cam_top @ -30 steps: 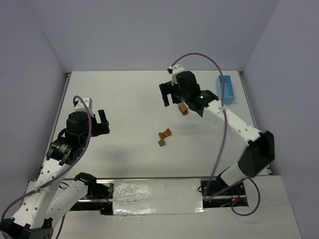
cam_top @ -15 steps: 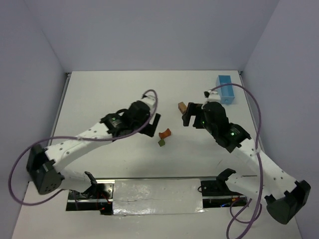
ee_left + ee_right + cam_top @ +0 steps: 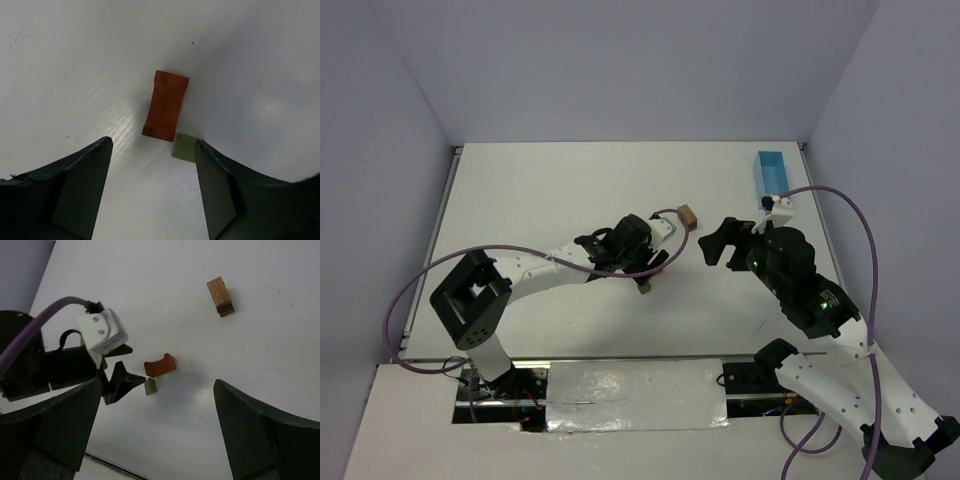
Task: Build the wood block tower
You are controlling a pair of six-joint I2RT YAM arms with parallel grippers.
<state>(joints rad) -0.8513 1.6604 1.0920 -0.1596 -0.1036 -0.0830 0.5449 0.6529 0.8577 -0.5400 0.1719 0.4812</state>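
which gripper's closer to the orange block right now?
Left. The left gripper hovers right above the orange block, which lies just ahead of its open fingers, untouched. The right gripper is off to the block's right, clearly apart, and open.

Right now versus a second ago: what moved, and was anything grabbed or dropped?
The left gripper swung in from the far left to the centre and hangs over the orange block and green block, jaws open, holding nothing. The right gripper pulled back from beside the tan block, jaws wide open. Nothing was grabbed or dropped. All three blocks and the blue tray stayed put.
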